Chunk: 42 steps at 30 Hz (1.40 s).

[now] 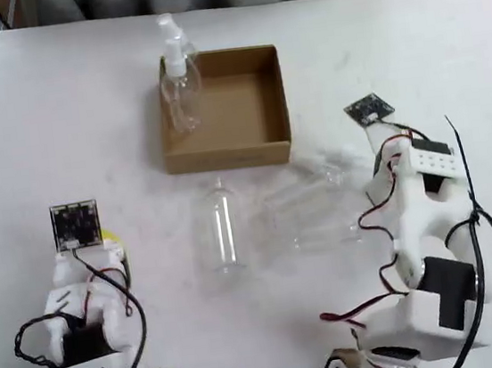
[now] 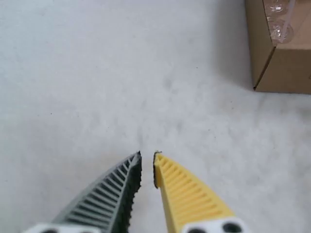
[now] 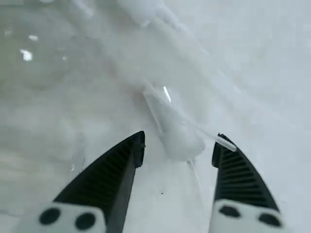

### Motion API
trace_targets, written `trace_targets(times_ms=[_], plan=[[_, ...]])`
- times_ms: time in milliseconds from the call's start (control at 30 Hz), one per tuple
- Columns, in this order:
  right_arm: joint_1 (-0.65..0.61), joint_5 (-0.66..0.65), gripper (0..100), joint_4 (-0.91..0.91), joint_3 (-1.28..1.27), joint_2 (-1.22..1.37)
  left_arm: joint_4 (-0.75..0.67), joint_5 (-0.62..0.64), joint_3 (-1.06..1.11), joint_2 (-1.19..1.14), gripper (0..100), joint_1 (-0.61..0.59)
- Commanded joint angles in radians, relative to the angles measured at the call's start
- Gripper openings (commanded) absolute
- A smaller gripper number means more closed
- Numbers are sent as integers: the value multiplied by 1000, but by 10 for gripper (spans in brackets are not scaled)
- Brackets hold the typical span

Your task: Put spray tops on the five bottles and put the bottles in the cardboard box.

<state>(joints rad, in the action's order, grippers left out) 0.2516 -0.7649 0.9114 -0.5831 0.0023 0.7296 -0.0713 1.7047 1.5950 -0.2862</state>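
Observation:
A clear bottle with a white spray top (image 1: 176, 71) stands in the near-left corner of the cardboard box (image 1: 260, 151). Another clear bottle (image 1: 223, 227) lies capless on the table in front of the box. More clear bottles (image 1: 317, 216) lie to its right, beside the right arm (image 1: 421, 216). My right gripper (image 3: 181, 141) is open, its fingers either side of a white spray top (image 3: 172, 124) with a thin tube lying on the table. My left gripper (image 2: 147, 156) hangs shut over bare table, holding nothing, left of the box corner (image 2: 272, 58).
The left arm (image 1: 80, 294) sits at the table's front left. Blurred clear bottles (image 3: 43, 58) lie just beyond the spray top. Bare white table spreads left of the box and along the far edge.

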Motion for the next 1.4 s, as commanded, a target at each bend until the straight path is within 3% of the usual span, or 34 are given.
trace_targets(times_ms=[0, 200, 467, 800, 1233, 1367], plan=[[-31, -43, 199, -18, 43, -1, 8, -8, -5, 15, 59, 12], [-25, -69, 187, -39, 58, 70, 8, -8, -5, 15, 59, 12], [12, -106, 11, -31, 60, 120, 8, -8, -5, 15, 59, 12], [208, -74, 16, 110, 54, -24, 8, -8, -5, 15, 59, 12], [526, -26, 19, -2, 55, 12, 8, -8, -5, 15, 58, 12], [538, -28, 140, -16, 55, 13, 8, -8, -5, 15, 58, 12]])
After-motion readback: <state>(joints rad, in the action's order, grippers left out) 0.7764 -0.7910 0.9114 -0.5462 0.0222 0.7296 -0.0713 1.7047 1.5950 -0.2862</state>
